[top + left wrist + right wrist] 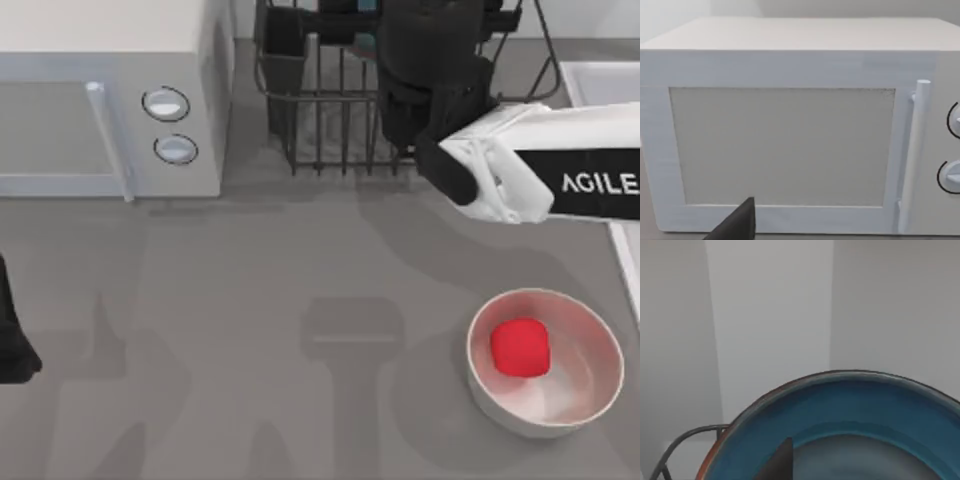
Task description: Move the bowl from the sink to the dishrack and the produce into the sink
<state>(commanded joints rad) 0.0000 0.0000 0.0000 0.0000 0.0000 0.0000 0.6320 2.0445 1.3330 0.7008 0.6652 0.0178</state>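
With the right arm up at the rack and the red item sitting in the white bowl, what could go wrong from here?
1. The teal-blue round bowl with a red-orange rim sits right at the right tool, over the black wire dishrack; released off-centre, it might tip between the thin bars.
2. The small bright red blocky produce lies inside the large white bowl, whose wall may crowd a grasp.
3. The pale rectangular sink lies under the right arm, hiding the drop spot.

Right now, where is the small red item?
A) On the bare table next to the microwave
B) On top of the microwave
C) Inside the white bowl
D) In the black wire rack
C. In the top view the red item lies inside the white bowl, at the table's right side, far from the microwave and the rack.
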